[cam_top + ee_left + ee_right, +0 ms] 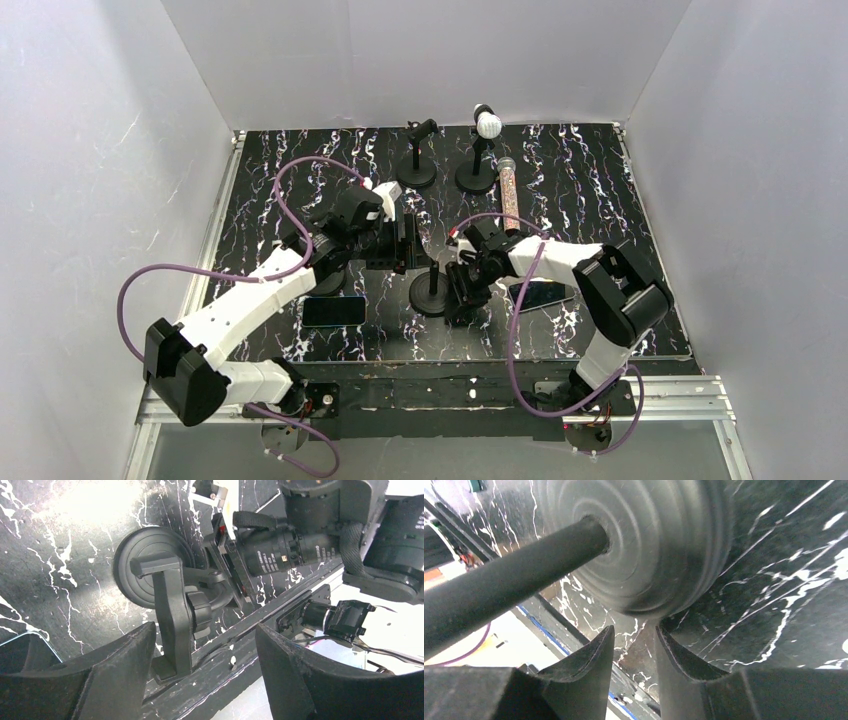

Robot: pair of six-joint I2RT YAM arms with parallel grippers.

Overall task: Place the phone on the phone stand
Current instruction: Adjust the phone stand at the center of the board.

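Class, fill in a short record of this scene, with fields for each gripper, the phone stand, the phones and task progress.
left gripper: open, empty, facing the phone stand
right gripper: jaws narrow, tips at the rim of the stand's base; grip unclear
phone stand: upright, mid-table between both grippers, no phone on it
left phone: flat on the table, left of the stand
right phone: flat on the table, right of the stand
progress: neither phone picked up yet

Top cam: fixed, high behind arm bases (296, 398), looks down on whole table (600, 180), far off. L wrist cam: close, looking down on phone stand (170, 615). R wrist cam: v. close, low, facing its round base (649, 545). All 3 share that stand.
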